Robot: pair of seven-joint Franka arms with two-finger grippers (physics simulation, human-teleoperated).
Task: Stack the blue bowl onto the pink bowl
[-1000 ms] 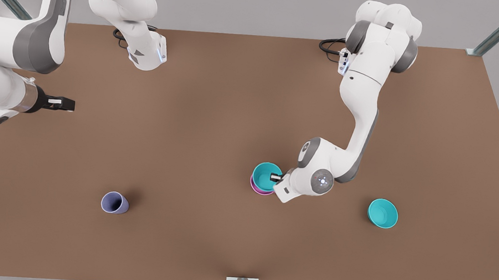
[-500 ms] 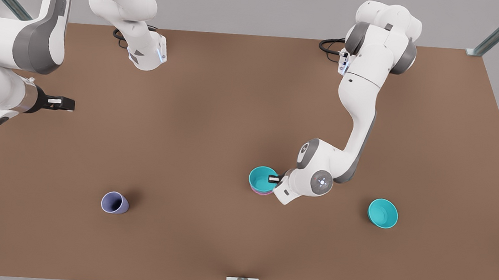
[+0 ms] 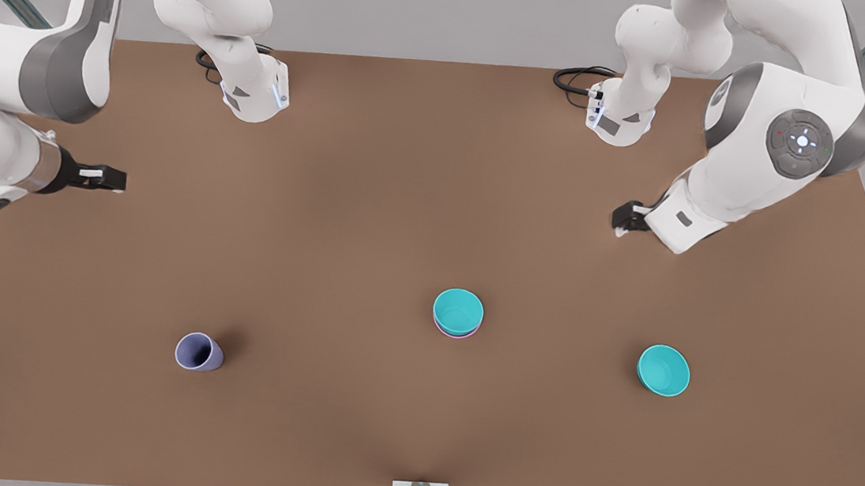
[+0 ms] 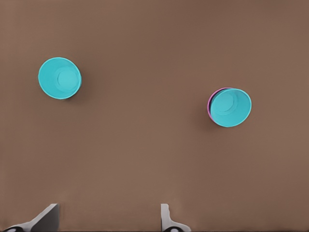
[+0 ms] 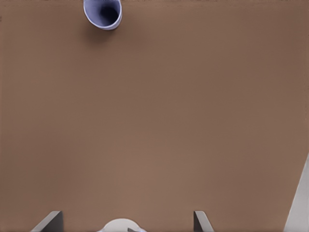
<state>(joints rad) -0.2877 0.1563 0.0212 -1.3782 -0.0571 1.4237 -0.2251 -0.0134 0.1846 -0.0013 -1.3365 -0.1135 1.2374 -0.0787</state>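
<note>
Resting nested in the pink bowl (image 3: 456, 332), mid-tabletop (image 3: 372, 213): blue bowl (image 3: 458, 310) | left claw (image 3: 625, 218) raised well clear at the front view's right, fingers (image 4: 48, 218) apart | right claw (image 3: 107, 178) waiting at the front view's left, fingers (image 5: 49, 220) apart | second teal bowl (image 3: 663, 370) and lavender cup (image 3: 196, 352) apart

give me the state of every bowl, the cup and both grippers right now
blue bowl: nested in the pink bowl, released
pink bowl: upright on the table, under the blue bowl
second teal bowl: upright, alone, empty
lavender cup: upright, empty
left gripper: open, raised, holding nothing
right gripper: open, waiting
</note>
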